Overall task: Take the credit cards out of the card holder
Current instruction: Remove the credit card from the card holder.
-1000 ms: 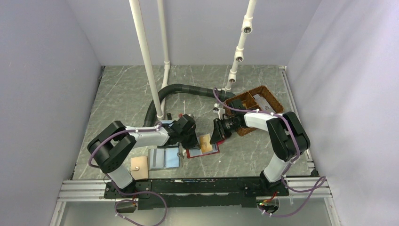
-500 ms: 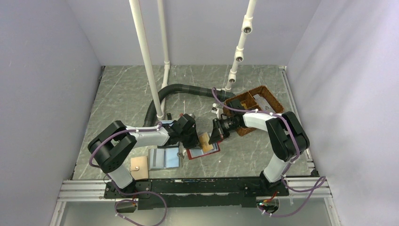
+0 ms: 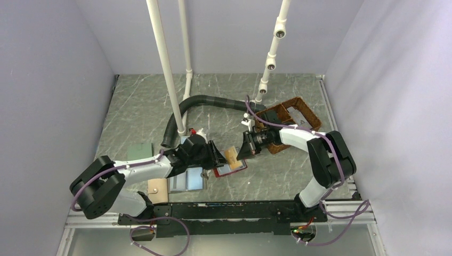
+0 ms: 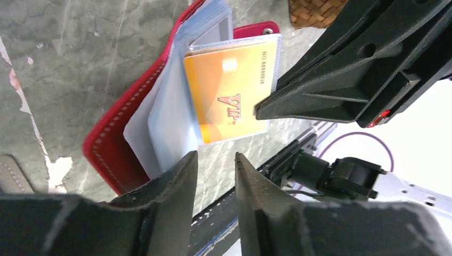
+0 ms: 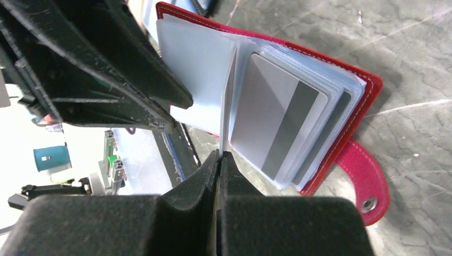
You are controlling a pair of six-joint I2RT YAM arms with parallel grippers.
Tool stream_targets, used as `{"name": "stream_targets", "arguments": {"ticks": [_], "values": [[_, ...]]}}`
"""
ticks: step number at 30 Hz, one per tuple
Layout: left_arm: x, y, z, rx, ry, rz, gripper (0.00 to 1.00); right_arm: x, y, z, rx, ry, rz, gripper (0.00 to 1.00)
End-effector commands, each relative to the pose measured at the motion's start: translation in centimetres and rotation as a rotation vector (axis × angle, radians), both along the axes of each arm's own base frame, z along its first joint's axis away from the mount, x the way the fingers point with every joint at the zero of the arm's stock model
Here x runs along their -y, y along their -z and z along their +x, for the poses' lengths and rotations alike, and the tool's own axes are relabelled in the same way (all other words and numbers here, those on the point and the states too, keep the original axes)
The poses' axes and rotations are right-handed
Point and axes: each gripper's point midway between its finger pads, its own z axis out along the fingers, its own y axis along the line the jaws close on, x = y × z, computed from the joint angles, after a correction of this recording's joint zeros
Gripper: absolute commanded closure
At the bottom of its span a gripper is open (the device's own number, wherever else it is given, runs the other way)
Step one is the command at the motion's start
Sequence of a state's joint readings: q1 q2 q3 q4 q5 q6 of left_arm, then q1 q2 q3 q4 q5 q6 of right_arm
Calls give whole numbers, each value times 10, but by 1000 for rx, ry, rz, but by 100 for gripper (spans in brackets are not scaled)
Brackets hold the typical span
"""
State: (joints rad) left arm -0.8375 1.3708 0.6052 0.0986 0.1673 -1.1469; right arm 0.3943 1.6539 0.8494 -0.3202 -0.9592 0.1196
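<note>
The red card holder (image 3: 229, 170) lies open on the table between my grippers. My right gripper (image 3: 241, 151) is shut on the edge of a clear sleeve leaf that holds a tan-orange credit card (image 3: 232, 155) and stands the leaf up off the holder. In the right wrist view the jaws (image 5: 219, 153) pinch that leaf edge-on; a grey card with a dark stripe (image 5: 277, 120) sits in the sleeve stack beside it, over the red cover (image 5: 368, 85). My left gripper (image 3: 216, 156) is slightly open and empty at the holder's left edge (image 4: 106, 149); the orange card (image 4: 232, 90) faces it.
A brown wicker basket (image 3: 290, 114) stands behind the right arm. A black corrugated hose (image 3: 208, 101) and white pipes (image 3: 165, 69) are at the back. A pale blue bifold (image 3: 186, 180), a tan wallet (image 3: 158, 188) and a green item (image 3: 139, 151) lie left.
My left gripper has risen and opened slightly at the holder's left edge. My right gripper has closed on the orange card's leaf.
</note>
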Motion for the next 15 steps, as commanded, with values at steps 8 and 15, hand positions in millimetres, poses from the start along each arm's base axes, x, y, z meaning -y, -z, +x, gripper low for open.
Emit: {"name": "stream_targets", "arguments": {"ticks": [8,15], "values": [[16,-58,17,139,-59,-286,56,-4,-65,-17,112,-146,326,100],[11,-55,19,131,-102,-288,53,4,-73,-16,133,-149,378,100]]}}
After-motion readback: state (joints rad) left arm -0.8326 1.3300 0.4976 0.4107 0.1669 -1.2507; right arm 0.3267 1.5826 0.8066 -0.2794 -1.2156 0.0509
